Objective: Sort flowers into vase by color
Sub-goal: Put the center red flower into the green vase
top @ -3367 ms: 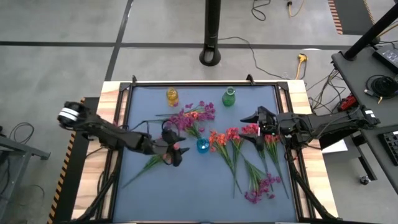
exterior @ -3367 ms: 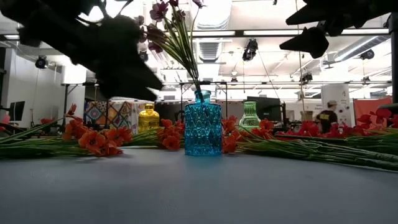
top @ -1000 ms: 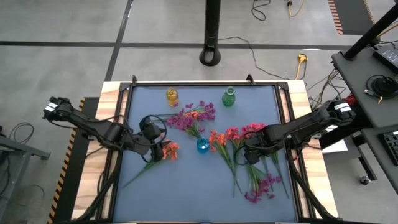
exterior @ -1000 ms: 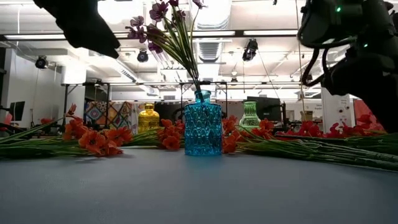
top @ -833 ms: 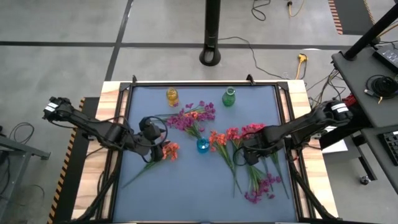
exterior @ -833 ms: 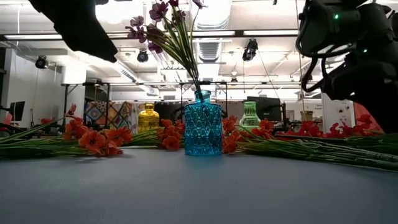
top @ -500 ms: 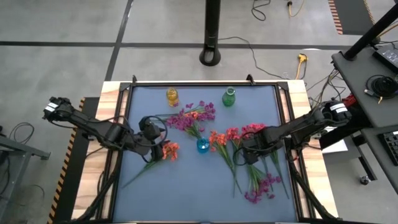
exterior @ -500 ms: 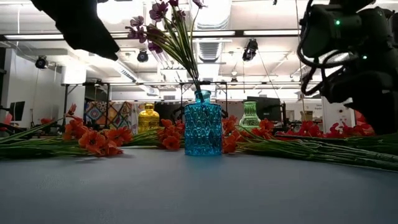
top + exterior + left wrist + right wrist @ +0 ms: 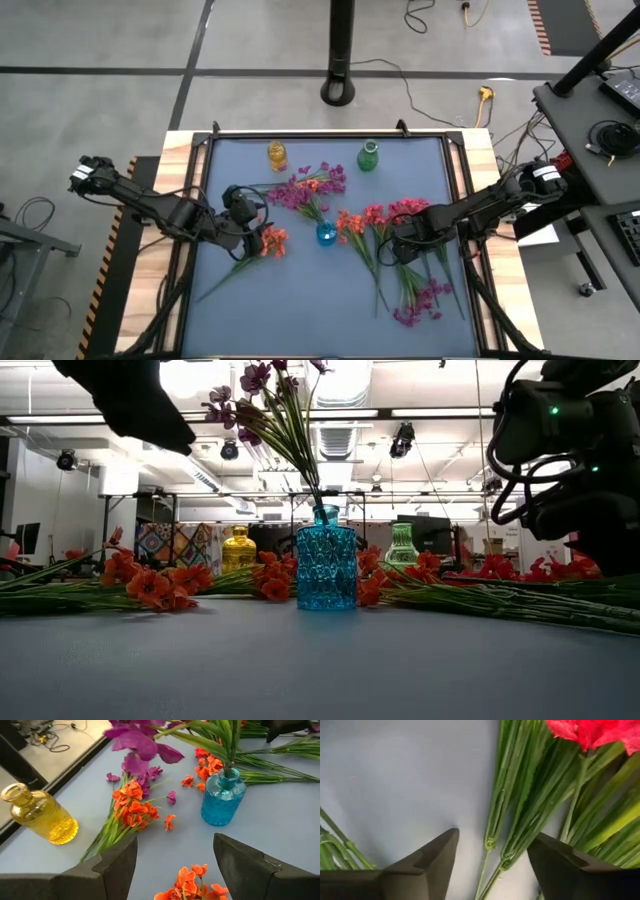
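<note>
Red-pink flowers (image 9: 590, 732) are seen lying on the mat at 3 o'clock from the blue vase (image 9: 326, 234), stems straddled lengthwise between the right gripper's (image 9: 490, 857) part-open, empty fingers; the left gripper (image 9: 170, 865), open and empty, is held over an orange sprig (image 9: 272, 241).

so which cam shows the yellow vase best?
The left wrist view: the yellow vase is close and unblocked, standing empty beside an orange sprig. The high view shows it small, from above, near the table's far edge. The low view has it in the background, left of the blue vase. The right wrist view misses it.
</note>
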Robot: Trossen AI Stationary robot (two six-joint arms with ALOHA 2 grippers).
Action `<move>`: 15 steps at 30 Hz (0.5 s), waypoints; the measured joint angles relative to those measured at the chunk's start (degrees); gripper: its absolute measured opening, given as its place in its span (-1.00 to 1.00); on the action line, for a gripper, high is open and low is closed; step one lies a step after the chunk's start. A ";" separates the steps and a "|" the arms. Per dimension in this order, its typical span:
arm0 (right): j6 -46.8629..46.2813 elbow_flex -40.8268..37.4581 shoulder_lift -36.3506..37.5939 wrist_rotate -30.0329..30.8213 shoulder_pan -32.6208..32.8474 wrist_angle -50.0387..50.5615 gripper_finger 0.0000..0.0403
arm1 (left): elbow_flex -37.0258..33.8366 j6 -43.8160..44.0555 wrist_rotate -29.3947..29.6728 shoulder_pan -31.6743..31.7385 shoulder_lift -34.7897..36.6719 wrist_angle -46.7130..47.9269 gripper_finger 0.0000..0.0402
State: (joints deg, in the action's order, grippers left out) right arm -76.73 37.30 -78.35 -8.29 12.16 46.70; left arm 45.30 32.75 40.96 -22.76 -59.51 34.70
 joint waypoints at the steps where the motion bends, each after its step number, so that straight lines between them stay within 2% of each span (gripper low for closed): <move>1: -0.11 0.02 0.00 0.11 0.00 -0.15 0.06 | 0.00 -0.16 0.34 0.00 0.00 -0.02 0.22; 12: 0.14 0.02 -0.20 1.90 0.00 -1.58 -0.67 | -0.02 -0.32 0.72 0.00 0.00 0.00 0.22; 15: 0.26 -0.01 -0.04 2.26 0.00 -1.53 -0.81 | -0.02 -0.32 0.72 -0.01 0.00 0.00 0.22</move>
State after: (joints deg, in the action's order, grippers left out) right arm -76.47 37.29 -78.39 -6.03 12.16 45.17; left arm 45.28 32.42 41.67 -22.77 -59.51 34.70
